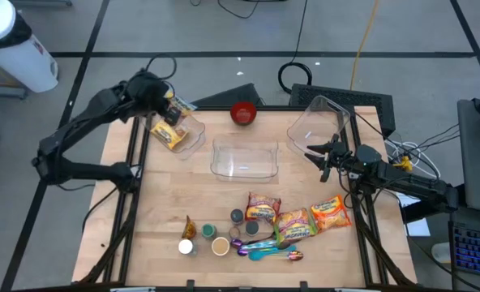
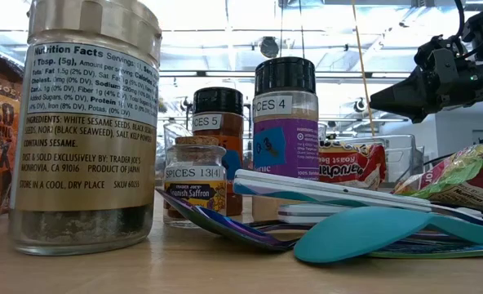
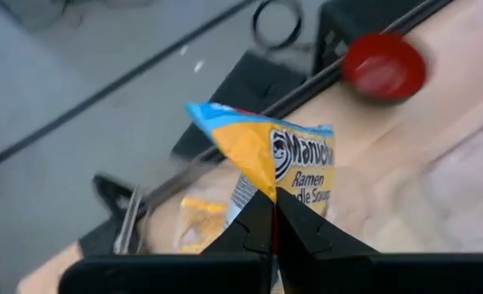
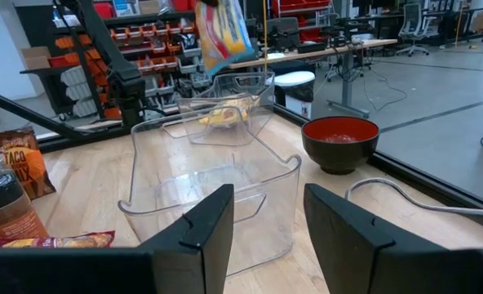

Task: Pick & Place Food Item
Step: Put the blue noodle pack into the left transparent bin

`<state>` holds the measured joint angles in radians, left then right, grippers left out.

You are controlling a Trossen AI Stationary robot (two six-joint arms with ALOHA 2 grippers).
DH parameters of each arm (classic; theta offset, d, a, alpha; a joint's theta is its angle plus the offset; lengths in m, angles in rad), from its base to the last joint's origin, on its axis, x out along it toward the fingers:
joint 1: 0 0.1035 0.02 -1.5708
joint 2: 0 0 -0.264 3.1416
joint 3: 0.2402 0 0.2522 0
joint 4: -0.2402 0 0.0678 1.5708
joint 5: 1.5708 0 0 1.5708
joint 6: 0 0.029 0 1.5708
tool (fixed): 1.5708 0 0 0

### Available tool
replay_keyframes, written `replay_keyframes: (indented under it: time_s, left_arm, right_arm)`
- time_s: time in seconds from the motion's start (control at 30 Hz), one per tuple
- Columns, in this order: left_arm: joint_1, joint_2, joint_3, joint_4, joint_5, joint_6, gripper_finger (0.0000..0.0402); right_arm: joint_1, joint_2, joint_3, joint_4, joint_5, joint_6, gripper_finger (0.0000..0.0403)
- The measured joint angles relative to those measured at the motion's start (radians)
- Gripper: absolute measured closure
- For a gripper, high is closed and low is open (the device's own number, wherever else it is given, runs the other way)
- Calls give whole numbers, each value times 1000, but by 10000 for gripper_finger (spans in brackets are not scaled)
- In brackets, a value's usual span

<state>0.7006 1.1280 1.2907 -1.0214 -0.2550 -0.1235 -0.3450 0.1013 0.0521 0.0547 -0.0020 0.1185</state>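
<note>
A yellow-and-blue ramen noodle packet (image 3: 282, 159) hangs pinched at its upper edge between the left gripper (image 3: 273, 214)'s closed fingers above a clear plastic bin (image 1: 177, 130) at upper left, while the right gripper (image 1: 325, 158) waits, fingers parted and empty, at right.

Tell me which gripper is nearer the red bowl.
Left. The left gripper, shut on a ramen packet, hangs to the left of the red bowl; the right gripper sits farther off, past the middle clear bin.
</note>
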Motion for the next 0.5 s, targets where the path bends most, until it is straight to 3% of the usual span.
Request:
replay_keyframes:
  time_s: [0.1,0.37,0.5]
  left_arm:
    - [53,11,-61,22,37,16,398]
    - [189,11,-223,159,292,11,397]
    - [202,11,-268,183,312,6,399]
  right_arm:
    - [0,0,0,0,0,0,261]
    - [0,0,0,0,0,0,261]
    - [0,0,0,0,0,0,261]
